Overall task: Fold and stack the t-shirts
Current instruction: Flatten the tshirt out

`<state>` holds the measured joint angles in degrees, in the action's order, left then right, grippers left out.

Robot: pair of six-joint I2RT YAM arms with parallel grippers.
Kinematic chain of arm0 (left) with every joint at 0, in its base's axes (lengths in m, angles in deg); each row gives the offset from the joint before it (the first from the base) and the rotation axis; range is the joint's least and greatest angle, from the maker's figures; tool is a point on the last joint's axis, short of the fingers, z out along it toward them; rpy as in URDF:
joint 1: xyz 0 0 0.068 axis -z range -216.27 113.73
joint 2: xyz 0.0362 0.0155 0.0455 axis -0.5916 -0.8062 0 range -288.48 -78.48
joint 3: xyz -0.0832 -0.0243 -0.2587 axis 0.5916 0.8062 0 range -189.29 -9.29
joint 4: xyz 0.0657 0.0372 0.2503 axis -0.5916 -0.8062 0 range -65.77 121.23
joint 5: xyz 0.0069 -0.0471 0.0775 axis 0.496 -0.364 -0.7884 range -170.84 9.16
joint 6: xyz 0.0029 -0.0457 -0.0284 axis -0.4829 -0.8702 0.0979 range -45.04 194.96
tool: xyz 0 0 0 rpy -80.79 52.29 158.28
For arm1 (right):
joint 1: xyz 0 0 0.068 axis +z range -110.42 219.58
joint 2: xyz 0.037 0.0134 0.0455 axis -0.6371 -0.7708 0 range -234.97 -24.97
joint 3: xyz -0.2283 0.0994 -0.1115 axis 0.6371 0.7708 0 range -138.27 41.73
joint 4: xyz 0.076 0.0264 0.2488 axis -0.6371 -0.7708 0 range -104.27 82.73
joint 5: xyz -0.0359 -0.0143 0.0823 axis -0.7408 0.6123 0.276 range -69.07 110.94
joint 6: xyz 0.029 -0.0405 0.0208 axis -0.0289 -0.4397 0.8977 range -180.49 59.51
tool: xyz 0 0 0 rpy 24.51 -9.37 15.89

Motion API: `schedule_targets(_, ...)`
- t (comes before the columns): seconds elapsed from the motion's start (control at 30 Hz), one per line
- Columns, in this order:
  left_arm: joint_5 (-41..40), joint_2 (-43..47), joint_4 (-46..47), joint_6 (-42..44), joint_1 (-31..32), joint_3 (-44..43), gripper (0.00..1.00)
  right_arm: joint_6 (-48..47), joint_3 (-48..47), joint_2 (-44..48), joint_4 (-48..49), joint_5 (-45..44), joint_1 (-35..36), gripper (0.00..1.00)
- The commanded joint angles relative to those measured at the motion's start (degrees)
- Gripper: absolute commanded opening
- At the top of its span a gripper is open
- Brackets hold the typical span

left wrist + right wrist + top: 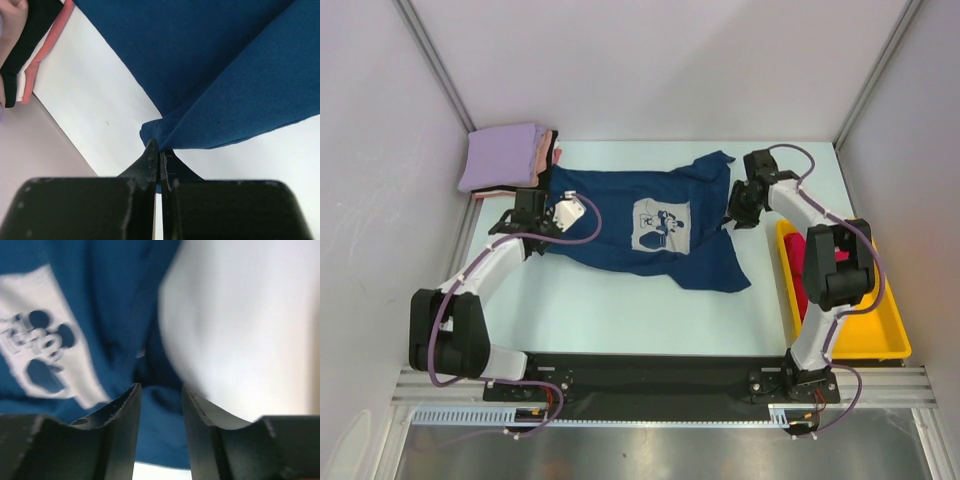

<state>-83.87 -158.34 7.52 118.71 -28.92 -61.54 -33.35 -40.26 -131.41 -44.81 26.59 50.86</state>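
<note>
Top external: rumpled navy blue cloth t-shirt between folded lavender t-shirt and yellow plastic tray; left gripper clenched on it, right gripper released.

No lettering can be read; the navy t-shirt bears only a white print (blurred up close).
</note>
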Motion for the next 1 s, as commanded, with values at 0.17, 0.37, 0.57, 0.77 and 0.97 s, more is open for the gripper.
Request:
schedule_targets(0.17,1.4,0.2,0.8,-1.8,-0.3,-0.5,0.0,-5.8,13.5,15.0,-3.5,-5.6,-2.4,0.51)
schedule_targets(0.37,2.0,0.6,-0.7,-2.8,-0.4,-1.2,0.0,-3.6,26.1,20.4,-0.9,-7.2,0.8,0.52)
schedule_targets(0.57,1.5,1.5,-2.1,-2.2,-0.3,-0.7,0.0,-3.8,28.3,16.2,4.1,-8.1,2.9,0.52)
schedule_targets(0.77,2.0,2.5,-2.8,-2.4,-0.3,-0.5,0.0,-4.5,28.6,12.0,6.9,-9.3,4.5,0.43)
schedule_targets(0.97,2.4,3.3,-4.9,-2.4,-0.3,-0.7,0.0,-3.7,31.1,17.4,5.2,-8.9,4.6,0.0)
